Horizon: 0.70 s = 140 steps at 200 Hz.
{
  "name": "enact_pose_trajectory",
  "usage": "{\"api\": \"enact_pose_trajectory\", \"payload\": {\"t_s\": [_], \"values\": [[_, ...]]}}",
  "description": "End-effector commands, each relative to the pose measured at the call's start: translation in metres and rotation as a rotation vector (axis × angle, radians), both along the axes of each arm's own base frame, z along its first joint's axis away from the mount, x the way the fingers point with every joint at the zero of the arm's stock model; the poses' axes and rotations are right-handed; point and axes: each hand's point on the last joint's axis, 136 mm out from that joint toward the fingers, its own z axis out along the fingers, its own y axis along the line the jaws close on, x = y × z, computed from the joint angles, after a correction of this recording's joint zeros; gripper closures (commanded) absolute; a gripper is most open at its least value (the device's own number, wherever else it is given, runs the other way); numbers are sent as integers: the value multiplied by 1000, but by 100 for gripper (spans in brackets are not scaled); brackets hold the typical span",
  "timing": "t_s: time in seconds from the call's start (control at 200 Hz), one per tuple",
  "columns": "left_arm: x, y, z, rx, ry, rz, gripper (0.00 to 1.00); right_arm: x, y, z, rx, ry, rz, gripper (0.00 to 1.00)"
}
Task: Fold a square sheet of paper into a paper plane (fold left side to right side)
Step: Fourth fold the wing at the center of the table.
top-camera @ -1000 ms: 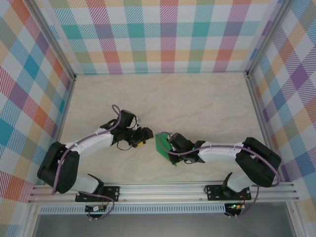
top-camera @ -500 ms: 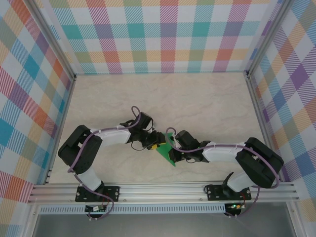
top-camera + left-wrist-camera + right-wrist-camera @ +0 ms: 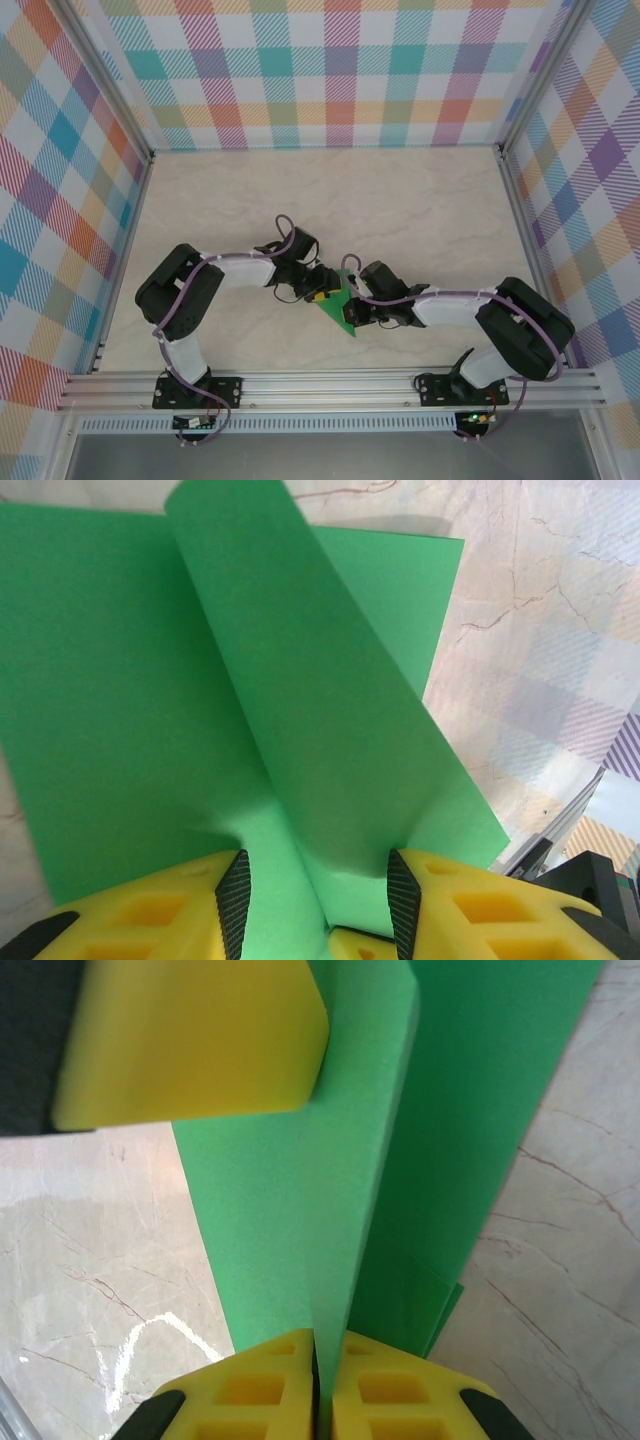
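The green sheet of paper (image 3: 341,311), folded into a pointed shape, lies mid-table between the two arms. My right gripper (image 3: 356,303) holds it from the right. In the right wrist view that gripper (image 3: 325,1385) is shut on a raised fold of the paper (image 3: 290,1210). My left gripper (image 3: 322,292) meets the paper from the left. In the left wrist view the left gripper (image 3: 318,900) stands with its jaws apart on either side of an upright flap of the paper (image 3: 330,730). A yellow left finger (image 3: 190,1040) rests against the flap's near end.
The pale marble tabletop (image 3: 330,200) stretches behind the arms. Plaid walls with metal frame posts (image 3: 520,190) enclose it on three sides. An aluminium rail (image 3: 330,385) carrying both arm bases runs along the near edge.
The left arm has swung right to reach the paper, and its jaws have narrowed around the raised flap. The right gripper has kept its hold.
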Motion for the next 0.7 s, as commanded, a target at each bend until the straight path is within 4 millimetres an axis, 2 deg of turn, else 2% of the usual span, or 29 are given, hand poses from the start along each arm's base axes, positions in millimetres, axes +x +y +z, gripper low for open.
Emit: {"api": "enact_pose_trajectory", "payload": {"t_s": [0.0, 0.26, 0.345, 0.695], "values": [[-1, -3, -6, 23, 12, -6, 57, -7, -3, -10, -9, 50, -1, 89], [-4, 5, -18, 80, 33, 1, 57, -6, -2, -9, -3, 57, -2, 83], [-5, 8, -22, 97, 39, 0, 57, -6, 0, -5, 9, 60, -4, 79], [-8, 13, -28, 129, 56, -2, 58, -1, 0, 13, 37, 39, -16, 72]]}}
